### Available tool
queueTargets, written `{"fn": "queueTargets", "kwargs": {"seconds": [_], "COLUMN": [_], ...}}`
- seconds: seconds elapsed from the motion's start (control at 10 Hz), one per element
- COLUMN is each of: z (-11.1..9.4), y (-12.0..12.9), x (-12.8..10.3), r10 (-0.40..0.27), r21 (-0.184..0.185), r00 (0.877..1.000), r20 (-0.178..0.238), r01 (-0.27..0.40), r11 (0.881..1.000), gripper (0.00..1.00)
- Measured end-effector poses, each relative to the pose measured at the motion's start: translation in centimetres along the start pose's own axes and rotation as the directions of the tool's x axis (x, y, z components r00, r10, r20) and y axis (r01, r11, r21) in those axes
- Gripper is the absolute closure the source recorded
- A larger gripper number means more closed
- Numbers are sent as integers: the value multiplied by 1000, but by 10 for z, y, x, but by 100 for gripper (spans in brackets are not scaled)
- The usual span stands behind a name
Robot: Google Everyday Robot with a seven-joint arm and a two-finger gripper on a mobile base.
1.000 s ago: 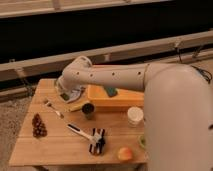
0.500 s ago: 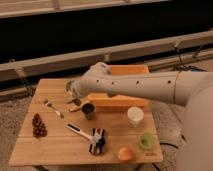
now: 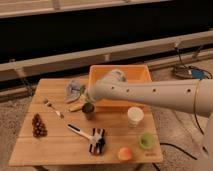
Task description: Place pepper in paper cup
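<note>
Here the white arm (image 3: pixel 150 94) reaches in from the 3 o'clock side of the wooden desk (image 3: pixel 55 147) and ends at the front left corner of the orange bin (image 3: pixel 120 75). The hand (image 3: pixel 86 98) sits at that tip, just above a dark cup (image 3: pixel 88 110). Its fingers are closed together, and whether anything is pinched between them cannot be told. A small green sliver just at 11 o'clock of the hand, against the right edge of a blue-grey cloth (image 3: pixel 74 90), moves with the hand, and its outline is too faint to tell whether it is part of the hand or the pepper. The paper cup (image 3: pixel 135 116) stands upright on the desk at 3 o'clock of the dark cup, well apart from the hand and just below the arm's underside. A light-green cup (image 3: pixel 146 141) stands at 5 o'clock of the paper cup, with a round orange fruit (image 3: pixel 125 153) beside it near the front edge. A brush (image 3: pixel 90 137) with a white handle and a dark head lies at 6 o'clock of the dark cup. A bunch of dark grapes (image 3: pixel 38 125) lies toward the desk's 9 o'clock edge. A piece of metal cutlery (image 3: pixel 53 108) lies between the grapes and the cloth.
</note>
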Motion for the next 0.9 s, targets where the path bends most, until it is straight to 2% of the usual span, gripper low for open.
{"fn": "queueTargets", "kwargs": {"seconds": [0.2,0.5,0.6,0.9], "z": [-1,1,0,0], "y": [-19,-58,-67,-66], "x": [8,19,22,21], "r10": [42,111,126,126], "r21": [45,113,126,125], "r00": [999,993,992,992], "r20": [-10,-29,-30,-30], "r01": [-41,-107,-122,-122], "r11": [998,988,985,985], "gripper": [100,100,100,100]}}
